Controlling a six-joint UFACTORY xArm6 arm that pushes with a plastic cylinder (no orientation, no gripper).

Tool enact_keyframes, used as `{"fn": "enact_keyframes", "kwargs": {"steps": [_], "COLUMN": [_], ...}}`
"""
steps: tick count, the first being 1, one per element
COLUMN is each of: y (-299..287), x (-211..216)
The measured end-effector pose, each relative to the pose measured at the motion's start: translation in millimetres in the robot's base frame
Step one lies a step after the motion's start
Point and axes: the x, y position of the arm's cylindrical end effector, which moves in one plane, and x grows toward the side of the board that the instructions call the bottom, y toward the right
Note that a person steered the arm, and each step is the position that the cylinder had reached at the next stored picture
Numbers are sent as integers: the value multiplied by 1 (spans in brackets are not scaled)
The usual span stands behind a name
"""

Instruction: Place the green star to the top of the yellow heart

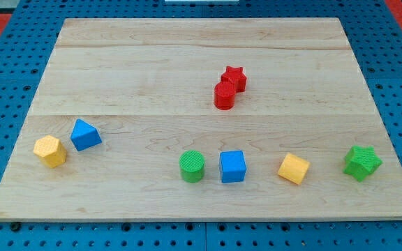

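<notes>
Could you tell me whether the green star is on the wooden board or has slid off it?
On the board. The green star sits flat on the wood near the view's right edge, with bare board all around it. My tip is not in view.

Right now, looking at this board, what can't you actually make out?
- My tip: nowhere in the camera view, so its place relative to the blocks is unknown.
- Yellow heart: two yellow blocks; too small to tell which is heart-shaped.
- Red star: its near side is hidden by the red cylinder touching it.
- Green star: fully visible.
</notes>
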Motion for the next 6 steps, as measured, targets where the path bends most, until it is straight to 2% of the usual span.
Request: {"fn": "enact_keyframes", "kwargs": {"steps": [1, 2, 3, 4, 5, 6], "y": [-47, -68, -88, -147, -175, -183], "x": [32, 0, -15, -20, -39, -25]}}
